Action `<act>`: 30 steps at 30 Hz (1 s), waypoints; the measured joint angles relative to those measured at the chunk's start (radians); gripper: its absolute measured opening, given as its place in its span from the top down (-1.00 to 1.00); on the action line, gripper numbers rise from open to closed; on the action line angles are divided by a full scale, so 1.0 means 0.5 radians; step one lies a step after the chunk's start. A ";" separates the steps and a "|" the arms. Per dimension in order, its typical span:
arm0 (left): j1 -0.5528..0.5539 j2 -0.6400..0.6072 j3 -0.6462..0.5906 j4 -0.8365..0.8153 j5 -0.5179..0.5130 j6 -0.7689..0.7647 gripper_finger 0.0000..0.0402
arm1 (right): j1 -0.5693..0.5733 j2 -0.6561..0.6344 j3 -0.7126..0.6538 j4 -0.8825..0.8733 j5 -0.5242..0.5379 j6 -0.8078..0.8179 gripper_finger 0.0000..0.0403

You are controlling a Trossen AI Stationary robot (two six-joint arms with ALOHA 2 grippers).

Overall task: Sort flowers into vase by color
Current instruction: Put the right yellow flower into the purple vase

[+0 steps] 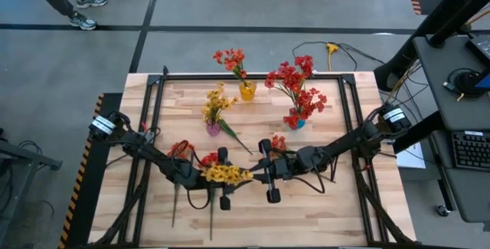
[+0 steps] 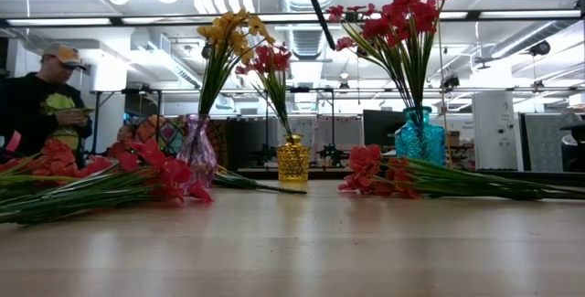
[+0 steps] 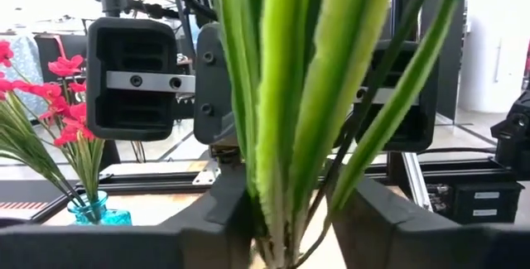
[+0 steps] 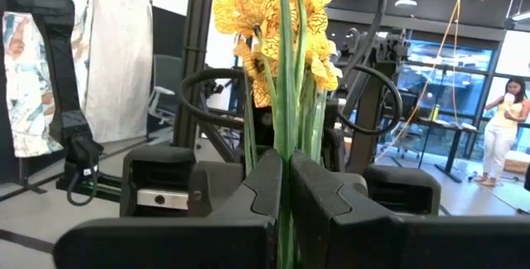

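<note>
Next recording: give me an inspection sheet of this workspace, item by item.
Surface: wooden table, dark frame.
Job's things: purple vase holds yellow flowers; yellow vase red ones; teal vase red ones; loose red flowers lie on the table; yellow spray held between both arms.
Clutter: nothing seen.
Grippers: right gripper shut on yellow spray's stem; left gripper closing around its leaves.
Cables: on floor behind table.
Surroundings: person standing in room.

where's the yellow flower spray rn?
High view: the yellow artificial flower spray is at the table's front centre, between the two arms. The right gripper is shut on its thin green stem; the left gripper also brackets the stem.
</note>
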 joint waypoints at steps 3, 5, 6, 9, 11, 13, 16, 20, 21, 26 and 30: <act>0.000 0.000 0.000 -0.001 -0.005 0.000 0.60 | -0.004 0.000 0.000 0.000 0.000 0.000 0.94; 0.001 0.000 0.000 -0.002 -0.005 0.000 0.71 | -0.004 0.000 0.000 -0.001 -0.001 0.000 0.94; 0.001 0.000 0.000 -0.002 -0.005 0.000 0.76 | -0.003 0.000 0.000 -0.001 -0.001 0.000 0.94; 0.001 0.000 0.000 -0.002 -0.007 0.000 0.89 | -0.003 0.000 0.000 -0.002 -0.002 0.020 0.94; 0.000 0.000 0.000 -0.002 -0.007 -0.001 0.95 | -0.003 0.000 0.000 -0.004 -0.003 0.038 0.94; 0.000 0.000 0.000 -0.003 -0.007 0.000 0.96 | -0.003 -0.004 0.000 -0.011 -0.007 0.038 0.93; 0.000 0.000 0.000 -0.004 -0.006 0.000 0.95 | -0.003 -0.012 0.000 -0.024 -0.005 0.055 0.88; -0.001 0.000 -0.001 -0.013 -0.005 0.000 0.95 | -0.003 -0.049 0.000 -0.081 0.009 0.091 0.68; -0.001 0.000 -0.001 -0.013 -0.007 0.000 0.95 | -0.003 -0.063 0.000 -0.106 0.026 0.093 0.61; -0.011 -0.031 -0.005 -0.074 -0.130 -0.008 0.95 | -0.003 -0.141 0.001 -0.295 0.149 0.099 0.31; -0.017 -0.237 -0.006 -0.446 -0.152 -0.169 0.95 | -0.003 -0.283 0.001 -0.584 0.325 0.106 0.14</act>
